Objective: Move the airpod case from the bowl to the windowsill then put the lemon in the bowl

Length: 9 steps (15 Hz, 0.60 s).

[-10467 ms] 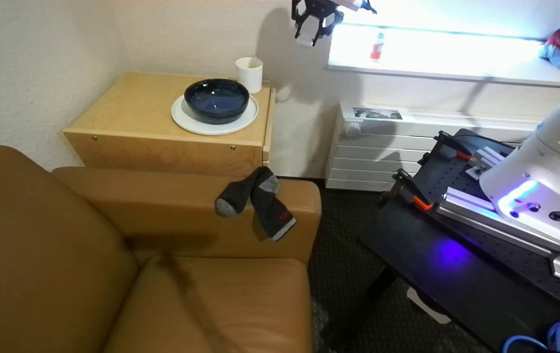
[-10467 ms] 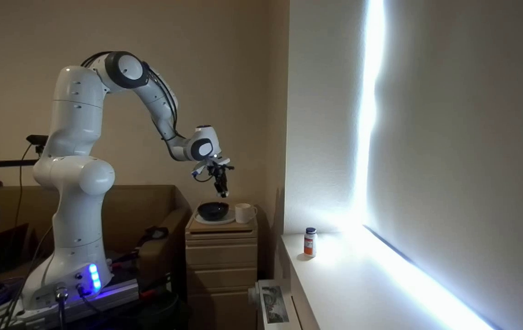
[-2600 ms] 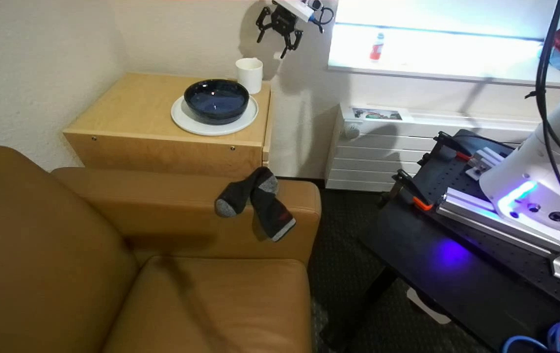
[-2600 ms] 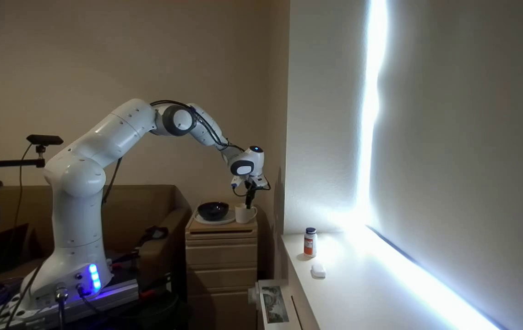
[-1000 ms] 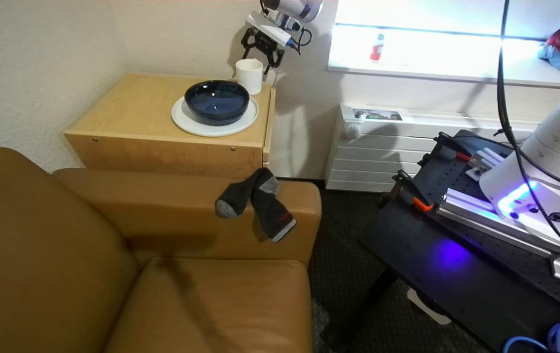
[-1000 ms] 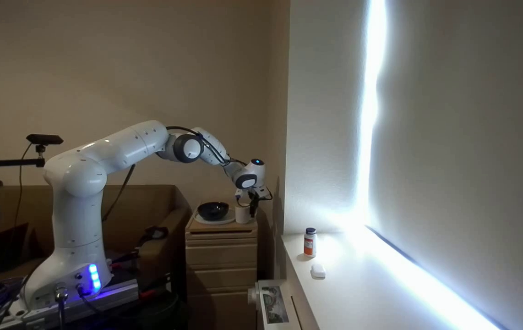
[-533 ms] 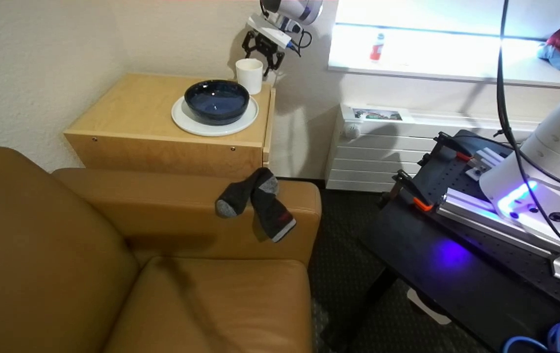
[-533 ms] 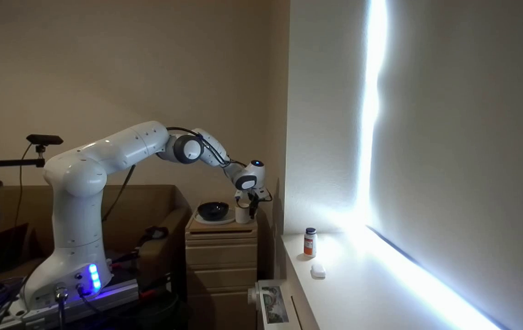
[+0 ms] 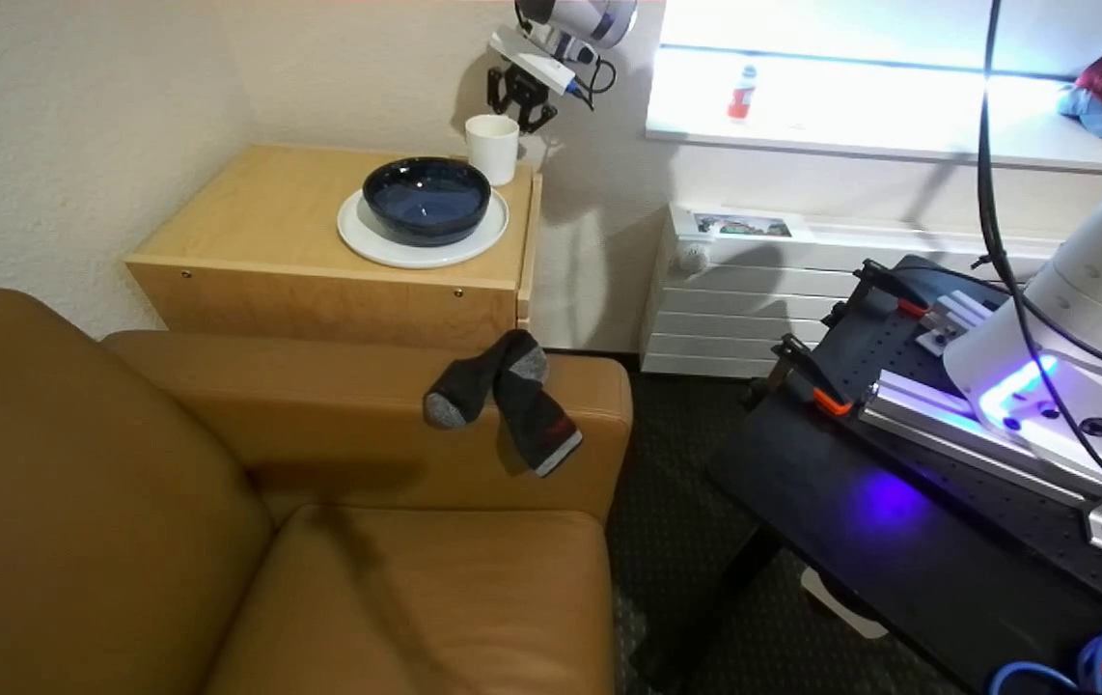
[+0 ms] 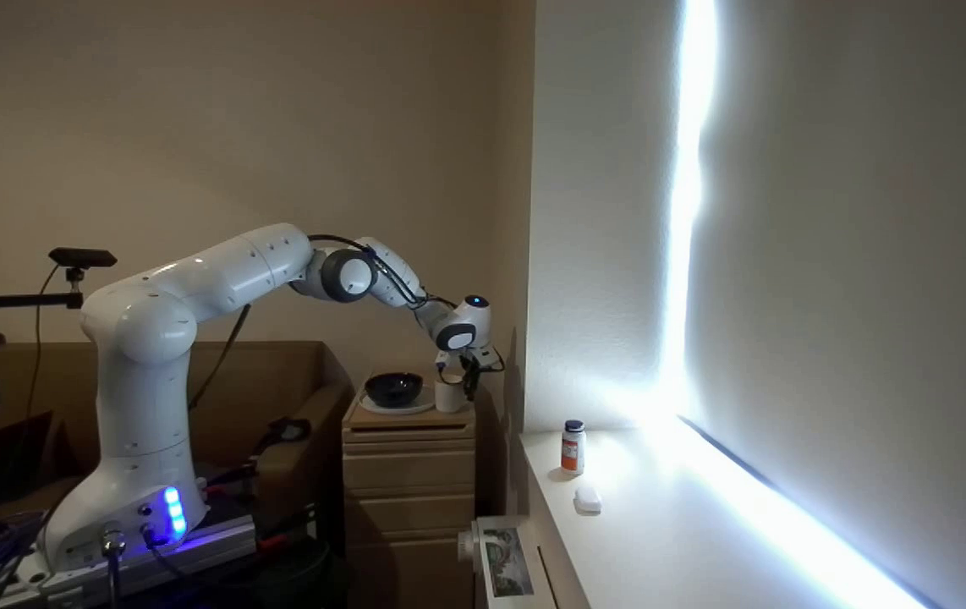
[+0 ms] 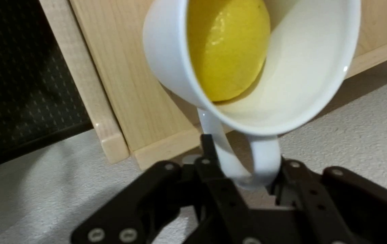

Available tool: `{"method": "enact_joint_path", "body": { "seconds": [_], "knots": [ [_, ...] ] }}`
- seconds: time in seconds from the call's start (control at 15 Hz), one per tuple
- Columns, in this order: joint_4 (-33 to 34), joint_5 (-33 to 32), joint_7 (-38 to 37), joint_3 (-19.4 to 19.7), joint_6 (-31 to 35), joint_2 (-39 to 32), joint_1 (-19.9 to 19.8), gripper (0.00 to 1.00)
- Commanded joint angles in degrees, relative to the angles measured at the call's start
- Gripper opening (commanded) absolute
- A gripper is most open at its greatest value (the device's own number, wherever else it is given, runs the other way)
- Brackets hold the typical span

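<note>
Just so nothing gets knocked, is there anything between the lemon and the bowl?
Yes, the white cup beside the bowl: the lemon sits inside it, walled off. Nothing else visible stands in the way.

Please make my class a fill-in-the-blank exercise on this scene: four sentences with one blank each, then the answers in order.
1. In the wrist view, the white cup holds a yellow ____.
2. The gripper has the cup's ____ between its jaws.
3. The dark bowl sits on a flat white ____.
4. In an exterior view, the airpod case and the bottle rest on the ____.

Missing words: lemon; handle; plate; windowsill.
</note>
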State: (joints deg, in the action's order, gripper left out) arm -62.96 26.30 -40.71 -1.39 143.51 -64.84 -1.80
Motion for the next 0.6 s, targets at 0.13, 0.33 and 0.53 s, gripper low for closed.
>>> {"method": "enact_joint_path", "body": {
  "seconds": [0.13, 0.33, 0.53],
  "knots": [
    [0.0, 0.4, 0.1, -1.7, -0.8, 0.6, -1.6, 0.03],
    [0.0, 0.6, 0.4, -2.5, -1.8, 0.6, -2.0, 0.05],
    [-2.2, -0.8, 0.1, -1.4, -3.2, 3.0, -1.2, 0.05]
  ]
}}
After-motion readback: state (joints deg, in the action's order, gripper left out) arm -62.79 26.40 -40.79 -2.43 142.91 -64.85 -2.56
